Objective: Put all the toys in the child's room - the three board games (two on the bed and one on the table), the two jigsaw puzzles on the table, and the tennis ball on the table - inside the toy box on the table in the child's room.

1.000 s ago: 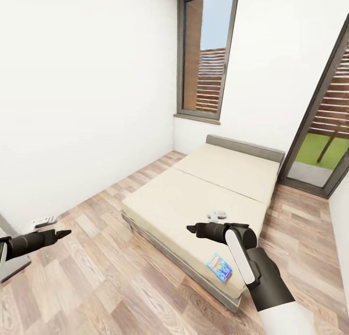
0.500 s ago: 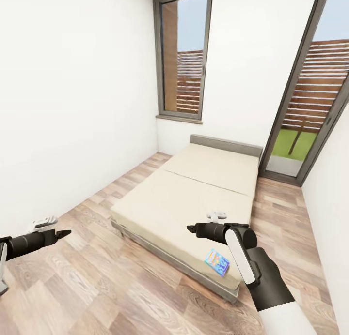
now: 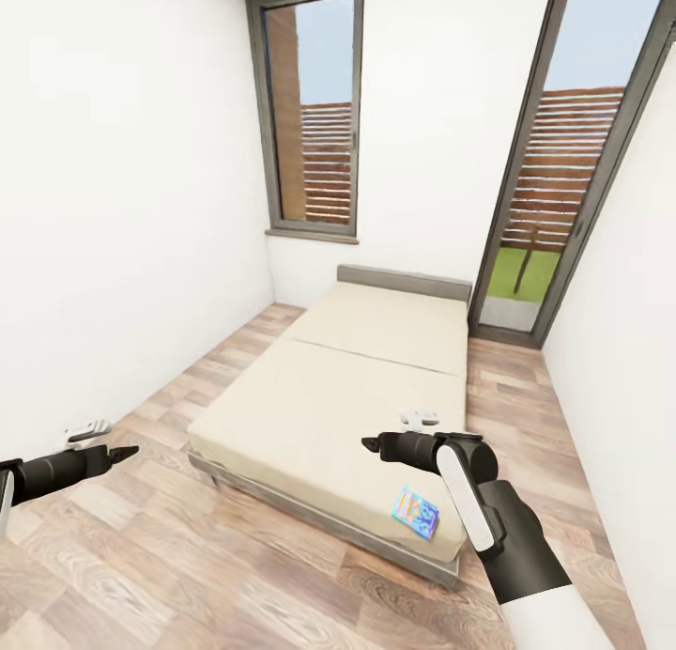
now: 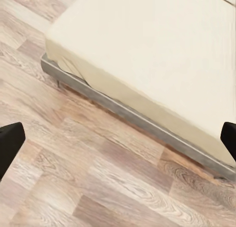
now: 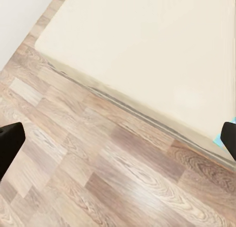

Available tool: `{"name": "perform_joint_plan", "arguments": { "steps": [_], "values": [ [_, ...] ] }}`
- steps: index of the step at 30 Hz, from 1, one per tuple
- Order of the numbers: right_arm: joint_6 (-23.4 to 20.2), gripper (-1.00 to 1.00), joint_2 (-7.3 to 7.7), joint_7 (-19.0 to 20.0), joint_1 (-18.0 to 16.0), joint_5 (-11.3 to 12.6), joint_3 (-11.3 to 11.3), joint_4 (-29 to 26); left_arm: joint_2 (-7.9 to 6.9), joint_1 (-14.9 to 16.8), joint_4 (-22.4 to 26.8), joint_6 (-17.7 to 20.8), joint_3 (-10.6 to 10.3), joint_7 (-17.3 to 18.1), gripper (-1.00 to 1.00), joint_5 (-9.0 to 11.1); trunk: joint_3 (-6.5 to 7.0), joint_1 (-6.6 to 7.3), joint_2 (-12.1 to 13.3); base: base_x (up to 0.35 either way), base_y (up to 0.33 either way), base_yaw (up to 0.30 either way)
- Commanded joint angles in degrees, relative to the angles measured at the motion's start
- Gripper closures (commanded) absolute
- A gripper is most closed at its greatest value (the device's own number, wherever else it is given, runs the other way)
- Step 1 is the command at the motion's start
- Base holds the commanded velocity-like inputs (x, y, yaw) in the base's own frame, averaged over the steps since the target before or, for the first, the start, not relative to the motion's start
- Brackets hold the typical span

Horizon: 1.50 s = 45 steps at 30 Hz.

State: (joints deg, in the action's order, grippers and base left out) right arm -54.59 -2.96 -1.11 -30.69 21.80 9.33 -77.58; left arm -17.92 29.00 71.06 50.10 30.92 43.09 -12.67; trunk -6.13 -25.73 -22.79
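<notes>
Beige bed [image 3: 366, 387]; light-blue board game [image 3: 415, 513] flat near foot corner.

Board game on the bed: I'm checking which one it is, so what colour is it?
Light blue with yellow print; the board game shows best in the head view.

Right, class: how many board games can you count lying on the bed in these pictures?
1. A light blue board game lies flat near the foot corner of the bed, just past the right gripper. No second one shows in these pictures.
</notes>
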Motion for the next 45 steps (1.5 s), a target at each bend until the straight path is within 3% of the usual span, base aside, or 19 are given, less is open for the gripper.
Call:
{"name": "perform_joint_plan", "arguments": {
  "steps": [1,17,31,45],
  "values": [
    [-0.25,-1.00,-0.03,-0.12,-0.07,0.11,0.00,-0.03,0.00,0.06,0.04,0.17,0.11,0.59,-1.00,-0.57,-0.08,-0.06,-0.12,0.156,0.231,-0.271],
    [-0.25,-1.00,-0.03,-0.12,-0.07,0.13,-0.01,-0.03,0.04,0.06,0.04,0.12,0.10,0.59,-1.00,-0.56,0.68,-0.06,-0.12,0.142,0.242,-0.270],
    [-0.25,-1.00,-0.03,-0.12,-0.07,0.11,-0.01,-0.03,0.08,0.07,0.04,0.11,0.11,0.59,-1.00,-0.59,1.35,-0.06,-0.12,0.102,0.059,-0.270],
    [-0.22,-1.00,-0.03,-0.12,-0.07,0.12,-0.01,-0.03,0.08,0.08,0.05,0.09,0.11,0.59,-1.00,-0.58,1.95,-0.06,-0.12,0.084,0.200,-0.249]
  ]
}}
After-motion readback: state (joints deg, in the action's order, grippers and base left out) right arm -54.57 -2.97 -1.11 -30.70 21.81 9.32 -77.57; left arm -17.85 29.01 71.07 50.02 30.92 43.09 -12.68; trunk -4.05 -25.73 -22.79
